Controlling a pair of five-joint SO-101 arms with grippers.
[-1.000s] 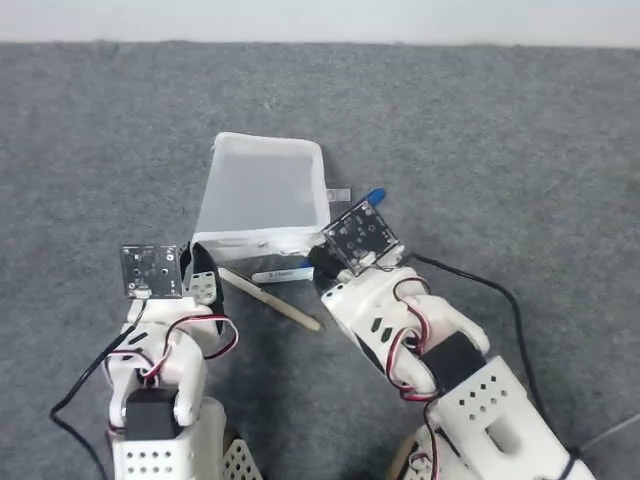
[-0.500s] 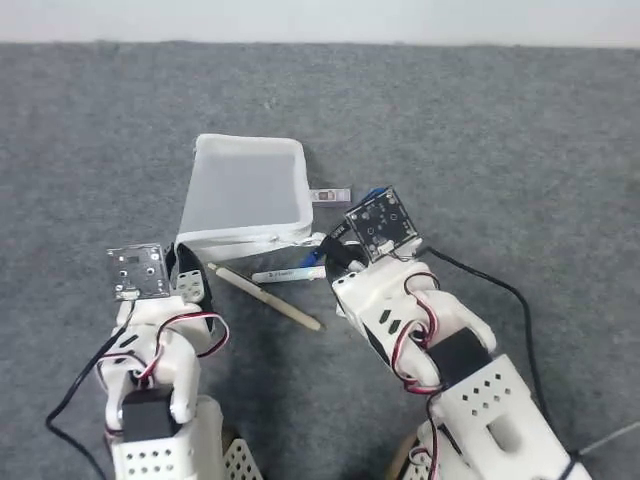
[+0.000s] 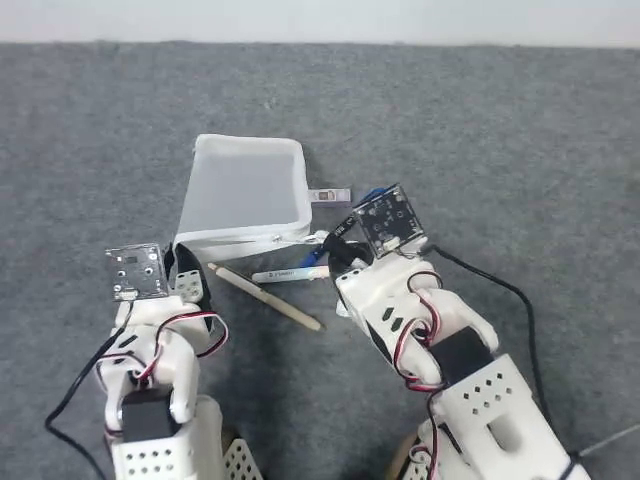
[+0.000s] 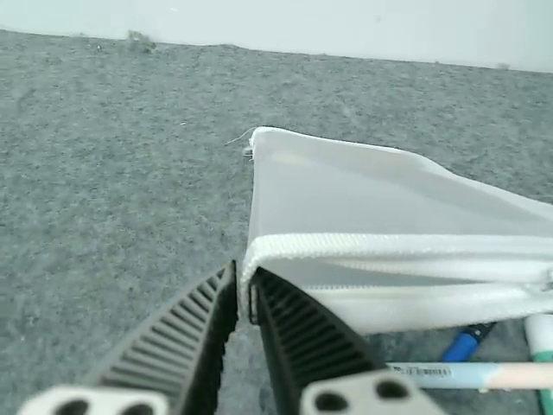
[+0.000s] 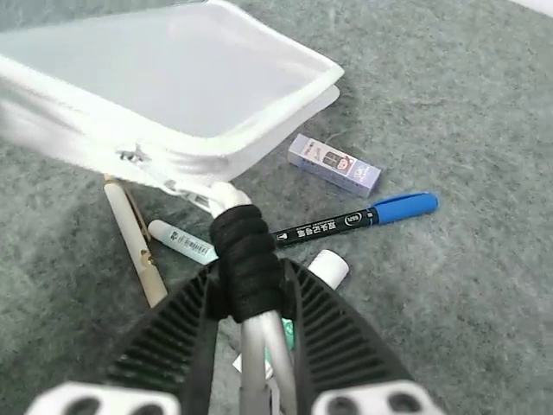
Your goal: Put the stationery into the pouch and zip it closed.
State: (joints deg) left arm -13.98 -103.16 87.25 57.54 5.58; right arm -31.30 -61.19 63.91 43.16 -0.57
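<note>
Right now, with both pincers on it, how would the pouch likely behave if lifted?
The pouch would probably sag: its walls look thin and soft, and the left pincer pinches only a corner. It looks light, seemingly empty, pens lying outside. With the right pincer shut on the zipper pull, a tug would likely drag it across the mat.

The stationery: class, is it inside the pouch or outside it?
Outside. The blue marker, purple box, white pen and tan stick lie on the carpet beside the pouch.

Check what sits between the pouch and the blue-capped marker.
A small lilac box lies between the pouch and the blue-capped marker; the right wrist view shows it most plainly.
</note>
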